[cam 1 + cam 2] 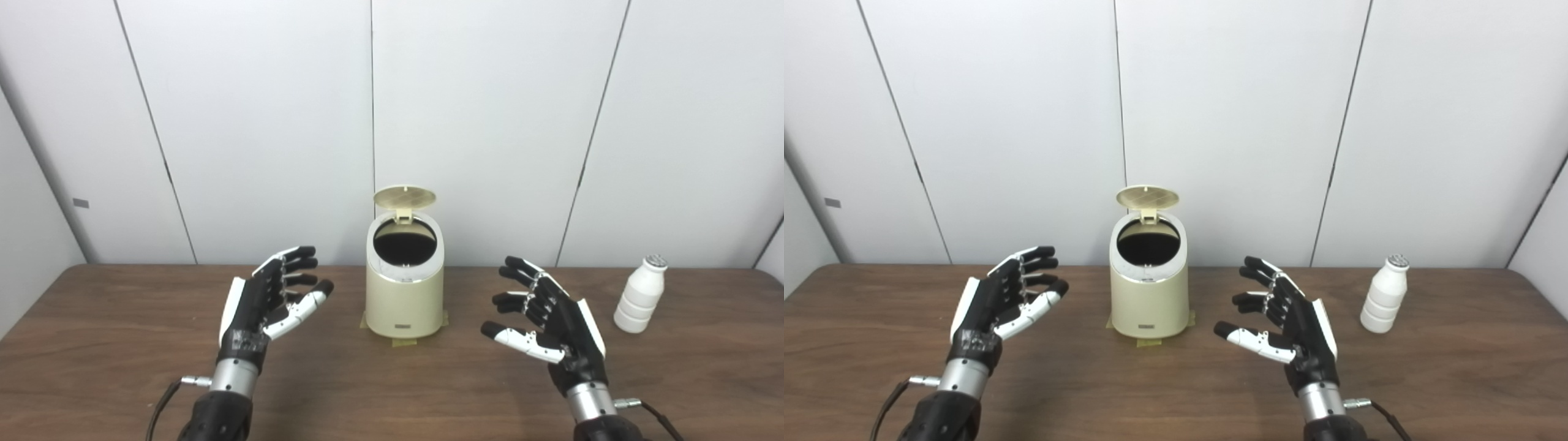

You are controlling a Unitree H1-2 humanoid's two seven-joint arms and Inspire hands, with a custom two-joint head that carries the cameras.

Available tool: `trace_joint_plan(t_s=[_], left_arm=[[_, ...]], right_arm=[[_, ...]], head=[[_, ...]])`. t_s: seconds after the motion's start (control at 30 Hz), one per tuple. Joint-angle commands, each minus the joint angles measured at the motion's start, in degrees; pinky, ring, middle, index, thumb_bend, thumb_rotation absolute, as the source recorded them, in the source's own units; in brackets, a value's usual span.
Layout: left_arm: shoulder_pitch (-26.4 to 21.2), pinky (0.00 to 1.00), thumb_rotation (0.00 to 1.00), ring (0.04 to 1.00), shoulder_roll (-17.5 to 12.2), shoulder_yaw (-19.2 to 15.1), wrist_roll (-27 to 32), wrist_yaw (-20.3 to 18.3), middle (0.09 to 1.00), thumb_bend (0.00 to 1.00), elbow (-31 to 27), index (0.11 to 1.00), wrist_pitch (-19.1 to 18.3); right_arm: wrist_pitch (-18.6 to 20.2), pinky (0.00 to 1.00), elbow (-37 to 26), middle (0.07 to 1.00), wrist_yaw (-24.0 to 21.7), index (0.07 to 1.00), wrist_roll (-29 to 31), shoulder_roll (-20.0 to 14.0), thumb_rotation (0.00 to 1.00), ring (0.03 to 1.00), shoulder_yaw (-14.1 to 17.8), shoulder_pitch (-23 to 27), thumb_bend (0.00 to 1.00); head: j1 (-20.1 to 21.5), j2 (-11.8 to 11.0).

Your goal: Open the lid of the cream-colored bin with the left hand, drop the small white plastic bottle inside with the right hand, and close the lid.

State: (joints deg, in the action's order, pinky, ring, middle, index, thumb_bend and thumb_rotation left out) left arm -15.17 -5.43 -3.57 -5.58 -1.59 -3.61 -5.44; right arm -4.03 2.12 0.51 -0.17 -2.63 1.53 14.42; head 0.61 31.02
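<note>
The cream-colored bin (404, 294) stands at the middle of the brown table, taped down at its base. Its round lid (404, 197) is tipped up at the back, and the dark opening (405, 244) shows. A small white plastic bottle (640, 295) stands upright at the far right. My left hand (269, 303) hovers to the left of the bin, open, palm toward it, holding nothing. My right hand (545, 315) hovers to the right of the bin, open and empty, with the bottle a short way beyond it to the right.
The wooden table (122, 343) spans the whole view, with its back edge against white wall panels (257, 122). Cables trail from both wrists near the bottom edge.
</note>
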Motion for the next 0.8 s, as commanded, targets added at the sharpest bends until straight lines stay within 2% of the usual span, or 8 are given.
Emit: trace_joint_plan(t_s=[0.0, 0.1, 0.23, 0.43, 0.53, 0.63, 0.7, 0.77], left_arm=[[-1.43, 0.54, 0.23, 0.682, -0.88, 0.36, 1.53, -1.09, 0.75, 0.66, -0.67, 0.761, 3.85], [0.56, 0.53, 0.22, 0.675, -1.46, 0.74, 2.05, -1.56, 0.746, 0.67, -0.09, 0.757, 5.49], [1.32, 0.52, 0.2, 0.651, -1.86, 1.15, 2.38, -1.79, 0.734, 0.7, 1.13, 0.758, 6.62], [0.81, 0.54, 0.18, 0.665, -3.22, 1.13, 2.23, -1.75, 0.734, 0.68, 3.9, 0.761, 9.63], [0.52, 0.55, 0.16, 0.67, -4.25, 0.82, 2.72, -2.02, 0.734, 0.66, 5.28, 0.766, 10.8], [0.21, 0.56, 0.16, 0.677, -4.99, 0.4, 3.61, -2.28, 0.737, 0.65, 6.43, 0.769, 11.24], [0.1, 0.56, 0.15, 0.681, -5.25, 0.07, 4.23, -2.51, 0.745, 0.64, 6.69, 0.772, 10.87], [-0.02, 0.56, 0.12, 0.688, -5.57, -0.15, 4.6, -2.84, 0.755, 0.61, 7.06, 0.775, 11.12]], right_arm=[[-0.77, 0.58, -2.25, 0.78, -0.33, 0.779, 0.53, -0.05, 0.18, 0.594, 0.11, 1.89, 0.81], [0.58, 0.59, -3.5, 0.783, -0.91, 0.783, -0.39, -0.95, 0.19, 0.595, -0.43, 2.43, 0.81], [0.7, 0.56, -3.44, 0.788, -2.8, 0.786, -0.84, -4.19, 0.18, 0.611, -0.41, 5.27, 0.83], [-1.32, 0.5, -4.12, 0.797, -1.95, 0.78, -13.49, -12.5, 0.22, 0.624, -1.93, 10.8, 0.82], [3.47, 0.51, -7.06, 0.795, -2.82, 0.772, -15.42, -15.41, 0.17, 0.639, -0.95, 14.07, 0.82], [9.0, 0.53, -9.52, 0.807, -4.03, 0.778, -17.02, -19.15, 0.2, 0.667, 0.77, 16.48, 0.85], [9.49, 0.55, -8.26, 0.812, -4.39, 0.78, -16.97, -22.17, 0.22, 0.689, 2.42, 17.57, 0.87], [9.58, 0.63, -6.59, 0.838, -5.0, 0.798, -16.84, -25.19, 0.3, 0.752, 3.91, 18.29, 0.89]], head=[[0.17, 0.09], [1.21, -0.07], [3.54, -0.83], [10.98, -2.98], [14.46, -4.38], [17.22, -5.61], [18.51, -6.14], [19.8, -6.76]])
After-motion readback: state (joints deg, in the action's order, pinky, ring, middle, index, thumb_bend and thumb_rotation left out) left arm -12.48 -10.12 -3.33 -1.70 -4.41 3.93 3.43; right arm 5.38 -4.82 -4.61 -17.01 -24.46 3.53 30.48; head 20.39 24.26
